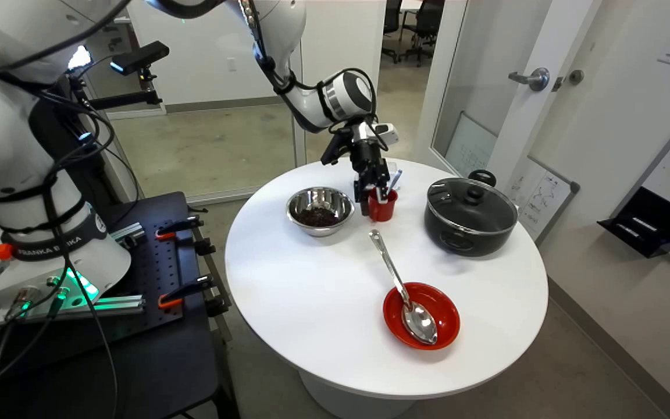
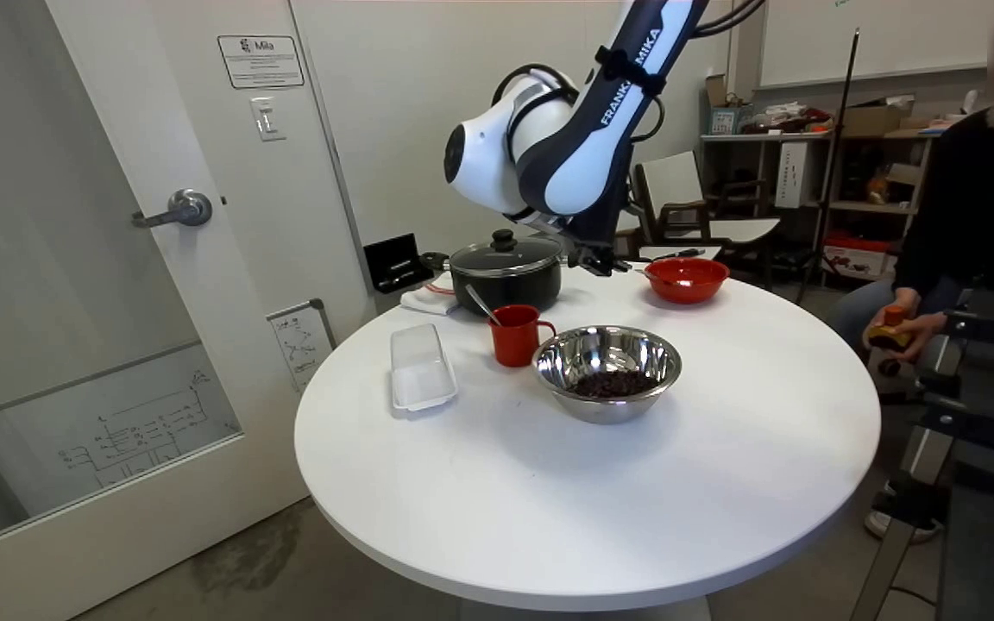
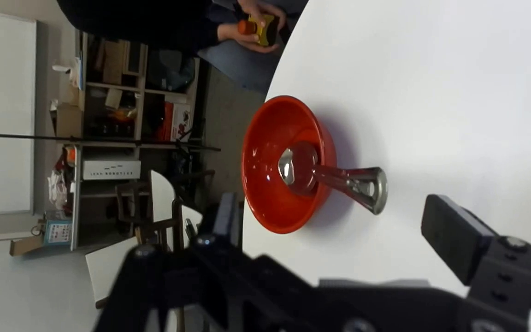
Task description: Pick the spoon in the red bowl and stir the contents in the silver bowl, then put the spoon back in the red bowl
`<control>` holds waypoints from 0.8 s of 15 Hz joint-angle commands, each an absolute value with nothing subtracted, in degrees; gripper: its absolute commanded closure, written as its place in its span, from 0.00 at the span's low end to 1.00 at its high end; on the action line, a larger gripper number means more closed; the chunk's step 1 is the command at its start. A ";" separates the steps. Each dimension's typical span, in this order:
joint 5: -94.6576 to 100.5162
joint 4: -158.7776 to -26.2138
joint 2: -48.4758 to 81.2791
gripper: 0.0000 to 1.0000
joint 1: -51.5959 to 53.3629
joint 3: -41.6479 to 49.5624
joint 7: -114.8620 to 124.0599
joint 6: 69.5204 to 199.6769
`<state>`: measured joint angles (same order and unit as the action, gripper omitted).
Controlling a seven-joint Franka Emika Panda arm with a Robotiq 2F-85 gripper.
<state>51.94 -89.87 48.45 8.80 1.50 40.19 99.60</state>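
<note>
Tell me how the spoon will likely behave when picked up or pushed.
The spoon looks like metal, so probably stiff. Being glossy, it may slip. With the handle jutting past the red bowl, a downward push there could lever up the head.

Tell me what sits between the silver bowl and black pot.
In an exterior view, the red cup, partly hidden behind the gripper, stands between the silver bowl and the black pot.

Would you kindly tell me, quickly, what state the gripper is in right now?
Gripper: open, holding nothing; the spoon rests in the red bowl, not gripped.
</note>
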 commanded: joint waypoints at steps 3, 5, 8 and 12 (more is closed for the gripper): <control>45.95 -82.18 54.63 0.00 9.02 2.63 40.99 97.82; 45.02 -80.79 55.98 0.00 9.12 3.48 41.33 98.10; 44.54 -79.01 57.54 0.00 9.66 4.78 41.15 97.01; 44.46 -77.21 58.88 0.00 9.33 5.46 40.58 97.87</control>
<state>46.03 -80.88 56.64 8.76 4.32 41.35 98.87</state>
